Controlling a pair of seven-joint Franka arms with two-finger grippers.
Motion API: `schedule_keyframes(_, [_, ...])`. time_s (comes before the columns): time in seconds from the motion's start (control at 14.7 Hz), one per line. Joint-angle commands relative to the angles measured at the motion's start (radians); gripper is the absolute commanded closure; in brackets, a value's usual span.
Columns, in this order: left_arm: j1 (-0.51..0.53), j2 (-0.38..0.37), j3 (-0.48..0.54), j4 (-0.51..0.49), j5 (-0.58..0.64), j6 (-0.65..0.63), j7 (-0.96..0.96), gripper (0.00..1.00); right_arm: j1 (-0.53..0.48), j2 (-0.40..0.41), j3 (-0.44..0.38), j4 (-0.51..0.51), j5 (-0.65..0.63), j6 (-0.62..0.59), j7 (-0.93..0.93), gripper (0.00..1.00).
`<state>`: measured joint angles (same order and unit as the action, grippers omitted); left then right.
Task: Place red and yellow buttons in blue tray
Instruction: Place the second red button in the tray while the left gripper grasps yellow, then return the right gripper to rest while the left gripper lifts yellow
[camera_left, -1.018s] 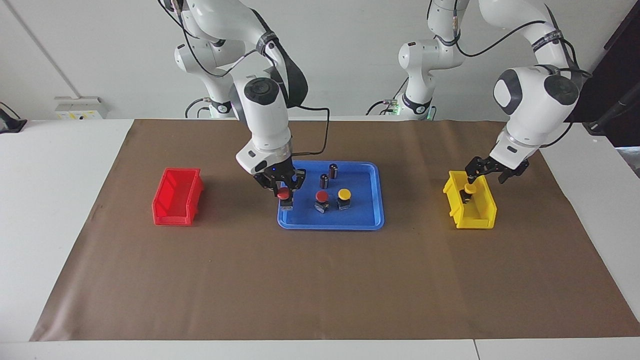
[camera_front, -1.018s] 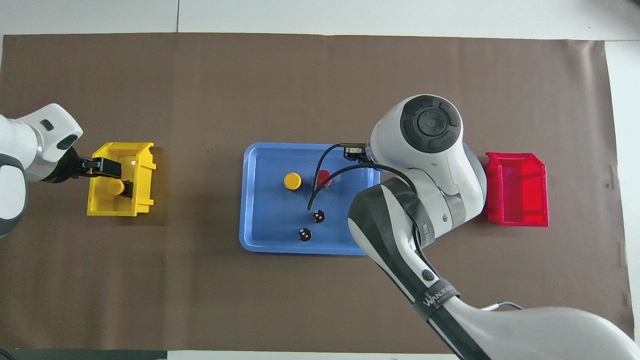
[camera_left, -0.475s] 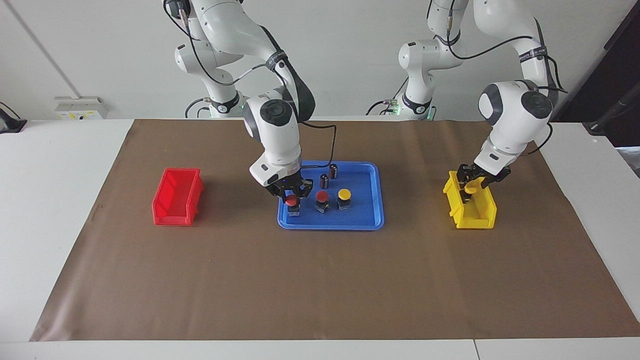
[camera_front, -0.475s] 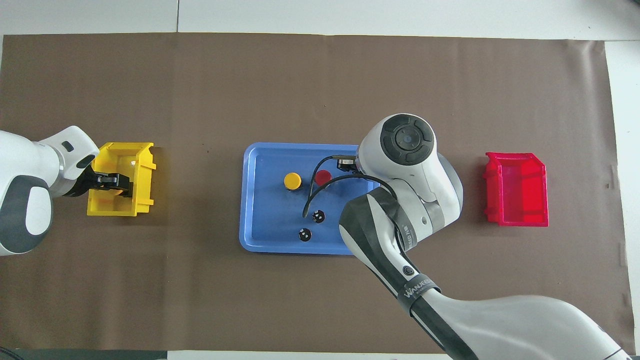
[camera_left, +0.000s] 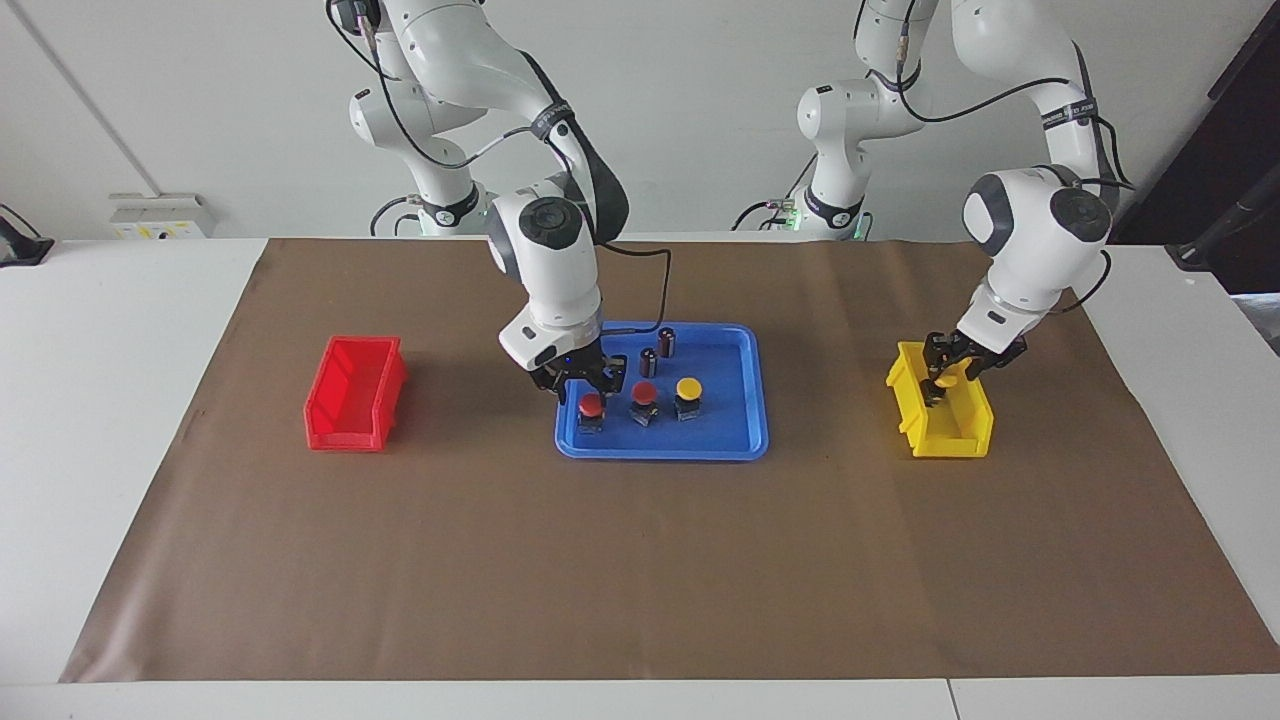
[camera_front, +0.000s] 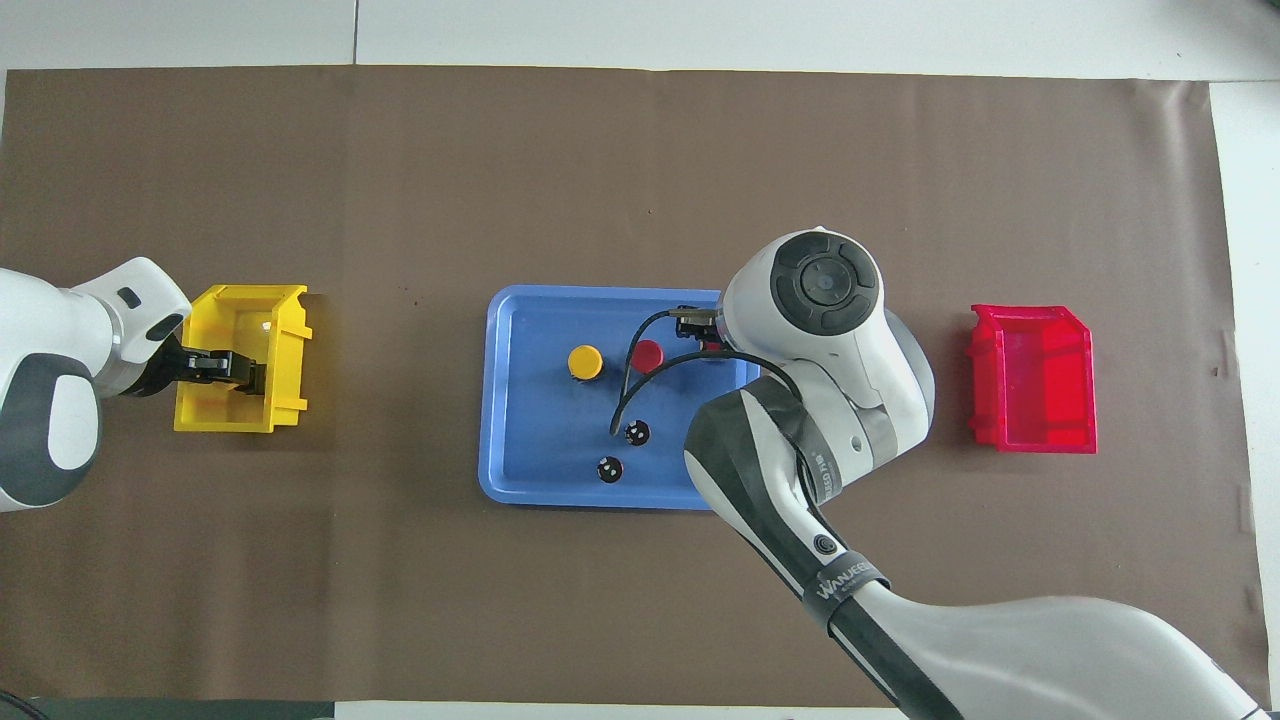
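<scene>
The blue tray (camera_left: 660, 452) (camera_front: 497, 400) lies mid-table. In it stand a red button (camera_left: 644, 393) (camera_front: 648, 353), a yellow button (camera_left: 688, 387) (camera_front: 585, 361) and a second red button (camera_left: 592, 404) toward the right arm's end. My right gripper (camera_left: 585, 385) hangs open just above that second red button, which stands on the tray floor; the overhead view hides it under the arm. My left gripper (camera_left: 945, 372) (camera_front: 235, 365) is down inside the yellow bin (camera_left: 945, 425) (camera_front: 240, 410), part open around another yellow button (camera_left: 939, 380).
Two dark capless cylinders (camera_left: 666, 340) (camera_front: 636, 432) stand in the tray nearer the robots than the buttons. A red bin (camera_left: 355, 395) (camera_front: 1030, 380) sits at the right arm's end of the brown mat.
The right gripper brought the red button farther into the tray, set it down and let go. The left gripper lowered into the yellow bin and began closing on the yellow button.
</scene>
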<state>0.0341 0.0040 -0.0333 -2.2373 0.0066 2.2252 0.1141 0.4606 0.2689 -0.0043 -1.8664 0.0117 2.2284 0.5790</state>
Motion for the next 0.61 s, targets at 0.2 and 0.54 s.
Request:
schedule_keyframes(0.2, [-0.003,0.001,-0.004,-0.024,-0.013,0.036,0.013,0.53,-0.180,-0.060,-0.002,0.237,-0.055,-0.355,-0.106,0.00])
schedule_keyframes(0.54, [-0.005,0.049,-0.004,0.210,-0.013,-0.222,0.012,0.99,-0.359,-0.195,-0.002,0.317,-0.041,-0.608,-0.261,0.00])
